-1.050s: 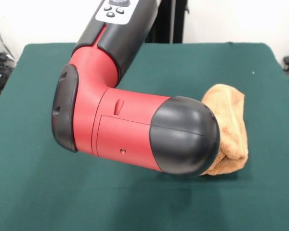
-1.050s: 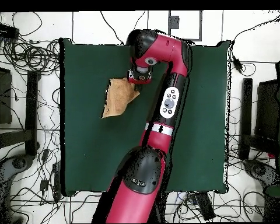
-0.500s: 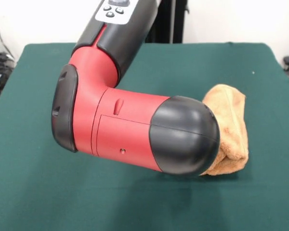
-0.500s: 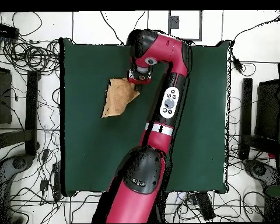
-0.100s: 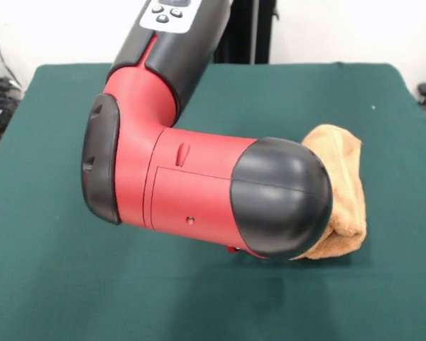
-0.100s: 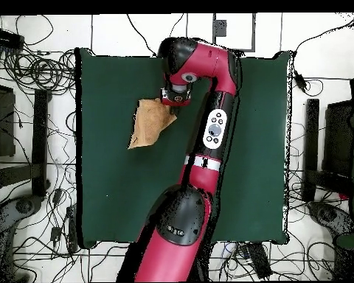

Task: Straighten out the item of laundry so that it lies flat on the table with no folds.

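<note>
The item of laundry [image 5: 344, 188] is a tan fluffy towel, folded over into a thick bundle on the right of the green table [image 5: 57, 284]. In the overhead view the towel [image 6: 147, 125] lies as a folded wedge left of the arm. My gripper [image 6: 173, 99] points down at the towel's upper right corner. Whether it holds the cloth does not show. In the front view the arm's black end cap [image 5: 280, 199] hides the gripper and the towel's left part.
The red and black arm [image 6: 213, 129] reaches across the table's middle. Cables and stands [image 6: 32, 88] lie on the floor around the table's edges.
The arm's wrist section has shifted slightly right and closer in the front view. The towel keeps the same folded shape and place.
</note>
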Robot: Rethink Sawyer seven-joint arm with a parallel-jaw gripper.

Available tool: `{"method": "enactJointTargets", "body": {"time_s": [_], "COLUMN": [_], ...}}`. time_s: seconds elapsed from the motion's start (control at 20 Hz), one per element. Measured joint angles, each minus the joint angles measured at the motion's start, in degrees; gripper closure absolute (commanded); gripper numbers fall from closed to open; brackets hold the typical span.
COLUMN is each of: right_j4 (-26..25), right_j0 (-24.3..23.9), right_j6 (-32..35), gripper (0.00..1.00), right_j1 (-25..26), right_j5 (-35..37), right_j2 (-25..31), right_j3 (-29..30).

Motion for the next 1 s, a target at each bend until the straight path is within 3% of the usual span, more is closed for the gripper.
{"method": "enactJointTargets", "body": {"time_s": [0.65,1.0], "right_j4": [9.14,13.71], "right_j0": [-5.22,-10.02], "right_j6": [-0.01,-1.16], "gripper": [1.00,1.00], "right_j1": [-4.51,-10.64], "right_j5": [-16.31,-15.75], "right_j2": [-3.20,-5.56], "right_j3": [8.96,12.59]}}
